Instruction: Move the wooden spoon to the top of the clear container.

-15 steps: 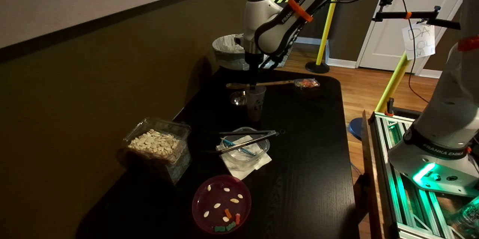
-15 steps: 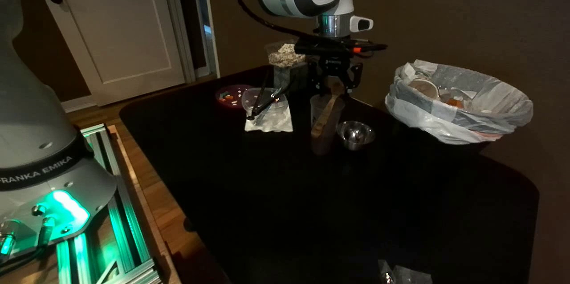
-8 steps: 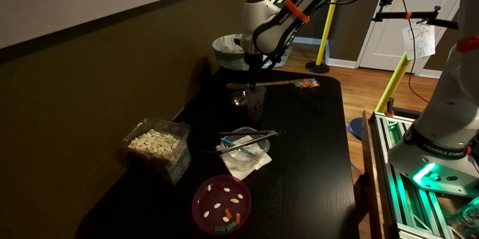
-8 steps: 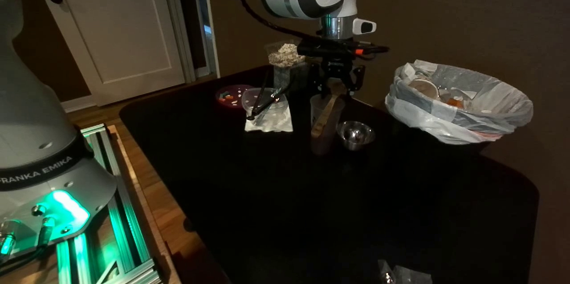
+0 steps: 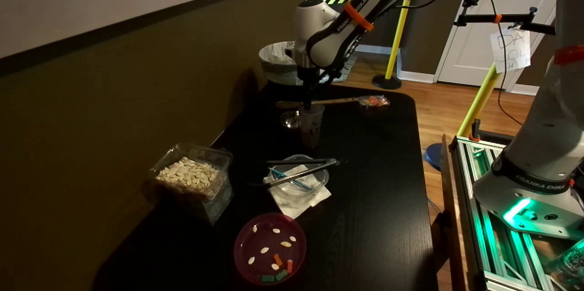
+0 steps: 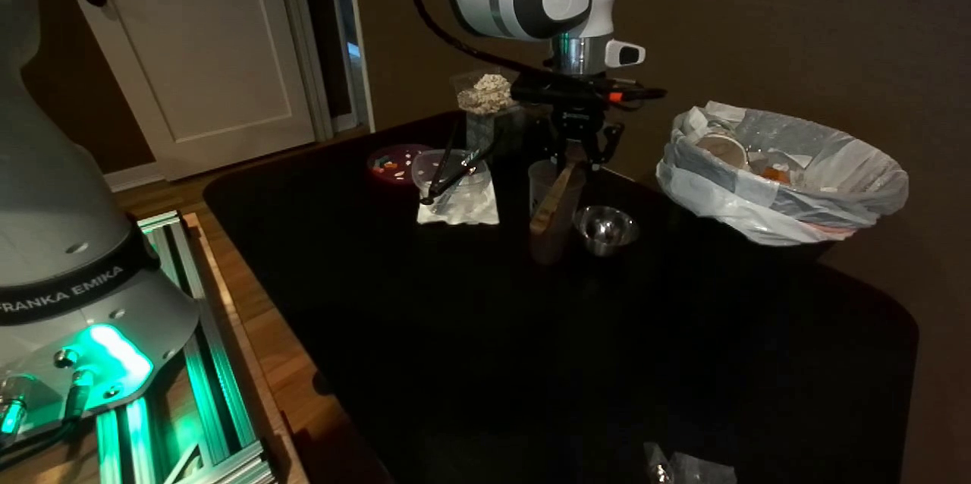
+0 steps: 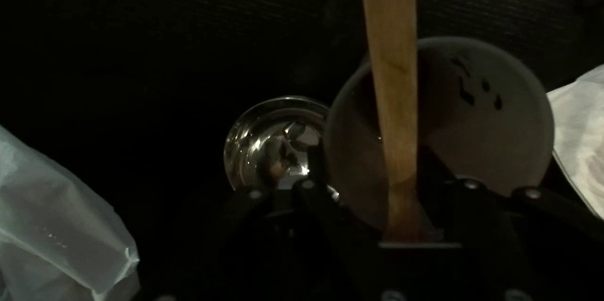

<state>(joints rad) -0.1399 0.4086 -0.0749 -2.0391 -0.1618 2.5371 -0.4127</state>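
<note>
The wooden spoon lies tilted across the top of a clear plastic cup; both also show in the other exterior picture, spoon and cup. My gripper points down over the cup's rim. In the wrist view my gripper is open, with one finger on each side of the spoon, which is nearer the right finger. The spoon's end under the gripper is hidden there. A low clear container stands on a napkin, with black tongs across it.
A shiny metal bowl stands beside the cup. A lined trash bin stands beyond the table by the wall. A tall box of seeds and a purple plate are farther along. A small candy package sits near the table's end.
My gripper has come down slightly and shifted a little sideways, so its fingers sit lower around the spoon. The spoon and cup have not visibly moved.
</note>
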